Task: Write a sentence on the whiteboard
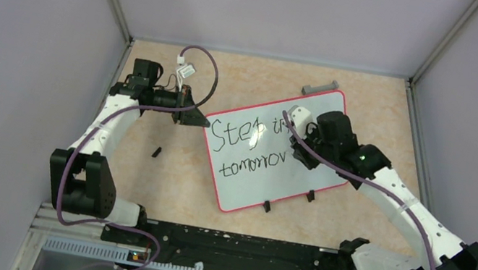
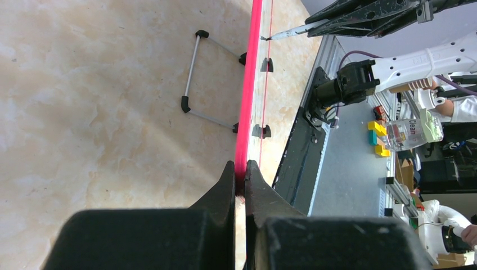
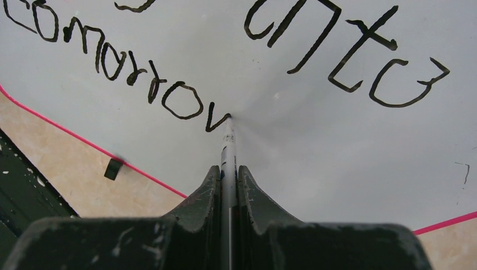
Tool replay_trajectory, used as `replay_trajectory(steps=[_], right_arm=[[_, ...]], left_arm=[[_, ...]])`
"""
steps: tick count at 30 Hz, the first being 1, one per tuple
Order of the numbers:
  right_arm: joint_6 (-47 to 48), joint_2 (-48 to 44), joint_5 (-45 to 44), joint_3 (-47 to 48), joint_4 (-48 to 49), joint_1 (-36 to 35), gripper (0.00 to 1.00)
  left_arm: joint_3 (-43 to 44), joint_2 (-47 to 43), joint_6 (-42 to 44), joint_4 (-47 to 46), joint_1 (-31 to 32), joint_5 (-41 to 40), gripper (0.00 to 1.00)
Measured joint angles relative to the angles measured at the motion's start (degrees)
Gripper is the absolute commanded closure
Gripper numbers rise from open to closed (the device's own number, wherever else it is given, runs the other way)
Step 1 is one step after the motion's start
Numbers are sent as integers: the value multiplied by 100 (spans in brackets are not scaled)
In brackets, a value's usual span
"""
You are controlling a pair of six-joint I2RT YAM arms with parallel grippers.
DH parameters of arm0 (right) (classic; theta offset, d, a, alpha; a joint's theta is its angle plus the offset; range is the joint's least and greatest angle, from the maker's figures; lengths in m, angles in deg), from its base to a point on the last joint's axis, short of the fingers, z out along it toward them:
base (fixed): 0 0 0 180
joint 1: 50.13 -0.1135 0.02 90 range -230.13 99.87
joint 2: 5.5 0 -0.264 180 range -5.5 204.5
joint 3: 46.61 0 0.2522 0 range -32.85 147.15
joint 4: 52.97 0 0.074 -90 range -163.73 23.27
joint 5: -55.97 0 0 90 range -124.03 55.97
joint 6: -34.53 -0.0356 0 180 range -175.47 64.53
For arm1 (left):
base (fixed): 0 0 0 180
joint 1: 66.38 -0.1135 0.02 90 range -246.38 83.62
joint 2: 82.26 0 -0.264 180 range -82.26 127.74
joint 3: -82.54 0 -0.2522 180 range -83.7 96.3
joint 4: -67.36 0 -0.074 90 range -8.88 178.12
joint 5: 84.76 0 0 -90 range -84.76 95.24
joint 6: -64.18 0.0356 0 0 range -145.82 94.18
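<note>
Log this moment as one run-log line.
left fingers: shut on whiteboard rim | right fingers: shut on marker | marker tip: touching whiteboard after "tomorrov" | sentence: last letter incomplete

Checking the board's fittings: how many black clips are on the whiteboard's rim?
2. Both sit on the whiteboard's near long edge: the left clip and the right clip. The right arm covers part of the board, so others may be hidden.

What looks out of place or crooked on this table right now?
The whiteboard sits skewed on the table, its left end pinched by the left gripper. A small black piece lies loose left of it, possibly a marker cap. Nothing looks spilled or damaged.
</note>
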Motion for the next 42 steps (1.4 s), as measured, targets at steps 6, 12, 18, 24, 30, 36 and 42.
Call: replay_trajectory(steps=[6, 12, 18, 24, 30, 36, 42], right_arm=[[7, 2, -17, -4, 2, 0, 100], [4, -240, -92, -332, 50, 0, 100], [7, -354, -177, -468, -37, 0, 100], [7, -321, -181, -437, -48, 0, 100], [11, -142, -243, -144, -103, 0, 100], [24, -46, -332, 72, -50, 0, 100], [33, -61, -236, 98, -197, 0, 100]], left_arm=[[0, 33, 0, 0, 0, 20, 100], [0, 33, 0, 0, 0, 22, 100], [0, 35, 0, 0, 0, 46, 100], [0, 35, 0, 0, 0, 44, 100], [0, 35, 0, 0, 0, 44, 100], [0, 35, 2, 0, 0, 46, 100], [0, 35, 4, 0, 0, 48, 100]])
